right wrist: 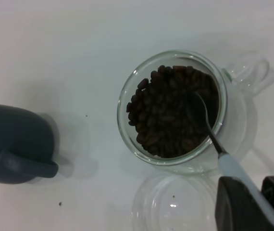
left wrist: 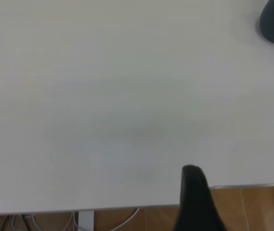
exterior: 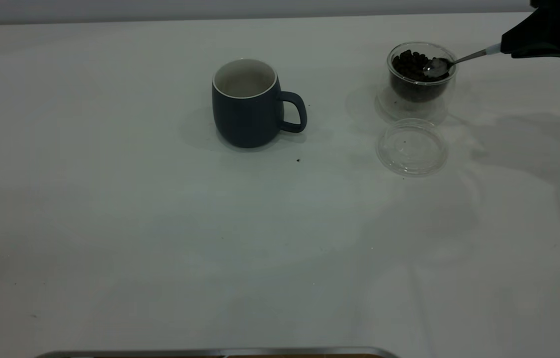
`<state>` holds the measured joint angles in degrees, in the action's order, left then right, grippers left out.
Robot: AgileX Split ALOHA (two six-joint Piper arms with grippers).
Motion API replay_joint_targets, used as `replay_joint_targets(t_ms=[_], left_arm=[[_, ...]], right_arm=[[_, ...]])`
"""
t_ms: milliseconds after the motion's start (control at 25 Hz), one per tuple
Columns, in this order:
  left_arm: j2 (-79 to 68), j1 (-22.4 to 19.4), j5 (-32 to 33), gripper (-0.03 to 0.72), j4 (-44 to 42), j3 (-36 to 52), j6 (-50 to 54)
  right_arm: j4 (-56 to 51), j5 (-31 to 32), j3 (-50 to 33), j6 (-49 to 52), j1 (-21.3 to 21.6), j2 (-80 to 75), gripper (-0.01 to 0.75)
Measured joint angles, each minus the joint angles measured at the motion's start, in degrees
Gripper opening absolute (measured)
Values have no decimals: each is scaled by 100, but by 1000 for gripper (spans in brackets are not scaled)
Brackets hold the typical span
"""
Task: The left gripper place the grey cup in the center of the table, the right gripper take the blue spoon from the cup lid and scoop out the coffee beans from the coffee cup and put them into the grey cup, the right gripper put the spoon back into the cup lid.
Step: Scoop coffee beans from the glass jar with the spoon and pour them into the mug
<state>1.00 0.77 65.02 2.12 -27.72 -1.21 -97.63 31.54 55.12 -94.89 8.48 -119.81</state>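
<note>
Right gripper (exterior: 508,48) at far right, clamped on handle of blue spoon (exterior: 453,61). Spoon bowl reaches left from the fingers into coffee cup (exterior: 421,73), resting on coffee beans (right wrist: 168,113). Cup lid (exterior: 412,147) empty, just near of cup. Grey cup (exterior: 250,103) mid-table, well left.

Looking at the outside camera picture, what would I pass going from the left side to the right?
Dark blue-grey ceramic mug with its handle toward the right → clear glass cup of dark coffee beans, with the flat clear lid lying in front of it → shiny metal spoon, bowl resting in the beans → black right end effector holding the spoon's handle.
</note>
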Motion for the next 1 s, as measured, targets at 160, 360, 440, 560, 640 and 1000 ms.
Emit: replay_joint_targets(t_ms=[160, 360, 440, 560, 640, 1000], left_arm=[[0, 0, 0, 545, 0, 0, 0], [0, 0, 0, 545, 0, 0, 0], [0, 0, 0, 545, 0, 0, 0], [0, 0, 0, 545, 0, 0, 0], [0, 0, 0, 545, 0, 0, 0], [0, 0, 0, 545, 0, 0, 6]], right_arm=[[-71, 20, 28, -5, -31, -92, 115], [-399, 388, 34, 82, -46, -408, 115], [-469, 519, 39, 205, -46, -504, 114], [-478, 609, 78, 463, -46, -544, 115], [-485, 642, 110, 675, -46, -549, 115], [-485, 1106, 130, 1206, 260, -640, 114]])
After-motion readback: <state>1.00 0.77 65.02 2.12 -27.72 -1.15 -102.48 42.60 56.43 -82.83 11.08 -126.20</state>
